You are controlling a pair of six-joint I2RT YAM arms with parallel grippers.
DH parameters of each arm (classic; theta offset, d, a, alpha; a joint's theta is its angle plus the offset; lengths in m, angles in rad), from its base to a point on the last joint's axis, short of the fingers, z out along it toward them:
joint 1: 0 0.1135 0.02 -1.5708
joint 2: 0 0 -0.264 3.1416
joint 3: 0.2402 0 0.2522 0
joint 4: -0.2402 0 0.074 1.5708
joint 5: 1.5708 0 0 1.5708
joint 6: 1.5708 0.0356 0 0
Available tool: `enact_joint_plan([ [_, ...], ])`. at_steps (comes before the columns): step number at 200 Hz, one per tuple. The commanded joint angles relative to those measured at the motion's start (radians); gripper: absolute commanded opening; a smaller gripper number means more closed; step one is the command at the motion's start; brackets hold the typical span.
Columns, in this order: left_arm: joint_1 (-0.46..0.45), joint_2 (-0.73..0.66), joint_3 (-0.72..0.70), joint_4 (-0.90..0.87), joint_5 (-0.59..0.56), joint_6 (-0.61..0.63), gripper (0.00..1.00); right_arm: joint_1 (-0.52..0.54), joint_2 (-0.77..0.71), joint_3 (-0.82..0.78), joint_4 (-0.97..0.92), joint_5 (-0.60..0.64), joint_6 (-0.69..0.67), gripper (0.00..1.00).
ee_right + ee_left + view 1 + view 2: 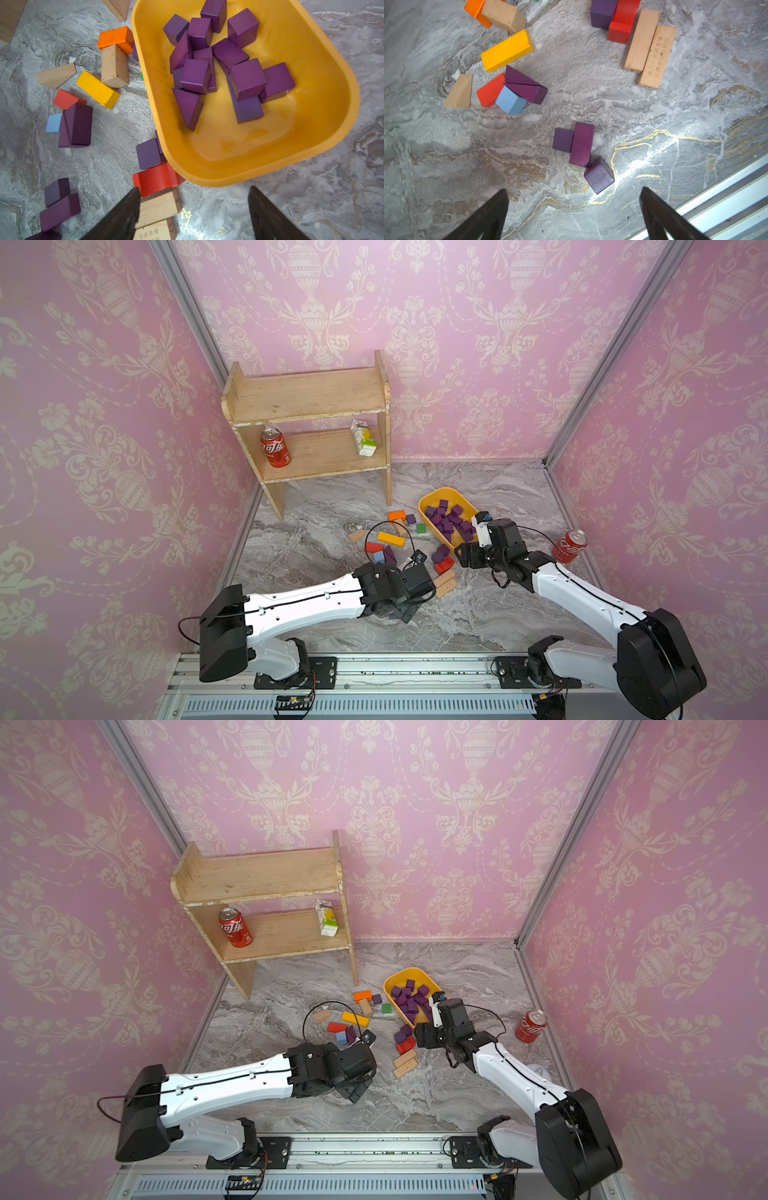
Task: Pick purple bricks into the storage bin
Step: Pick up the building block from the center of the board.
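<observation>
Inside the yellow-orange storage bin [324, 133], purple bricks [247, 79] lie heaped. The left gripper [574, 189] hangs wide open, empty, over three loose purple bricks [582, 143]; the right gripper [194, 187], open and empty, hovers by the bin's rim.

In both top views you get only a dark sliver of the left gripper [574, 189]: the left arm's wrist [390, 585] covers it, along with nearly all of the three purple bricks [581, 143] beneath. The right arm's wrist [494, 539] hides the storage bin's [444, 491] near end from you. In the right wrist view the bottom edge cuts off a purple brick [44, 235] and a printed tan block [153, 230], whose lettering you cannot read whole.
</observation>
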Motion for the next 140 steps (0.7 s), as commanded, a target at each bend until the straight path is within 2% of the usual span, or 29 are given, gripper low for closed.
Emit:
enact_joint_plan([
  [1,-0.007,-0.034,-0.058,0.006,-0.038,-0.182,0.99,0.007,-0.02,0.014,0.012,0.001,-0.011,0.82],
  [20,-0.005,-0.029,-0.082,0.024,-0.057,-0.254,0.99,0.007,-0.017,0.012,0.012,0.009,-0.013,0.84],
  [61,-0.007,0.0,-0.101,0.09,0.004,-0.32,0.98,0.007,-0.028,0.0,0.024,0.03,-0.011,0.88],
  [98,-0.007,-0.032,-0.191,0.214,0.036,-0.37,0.94,0.007,-0.047,-0.008,0.029,0.042,-0.011,0.89],
  [140,-0.007,-0.019,-0.183,0.181,0.018,-0.392,0.92,0.007,-0.019,0.005,0.025,0.032,-0.008,0.89],
])
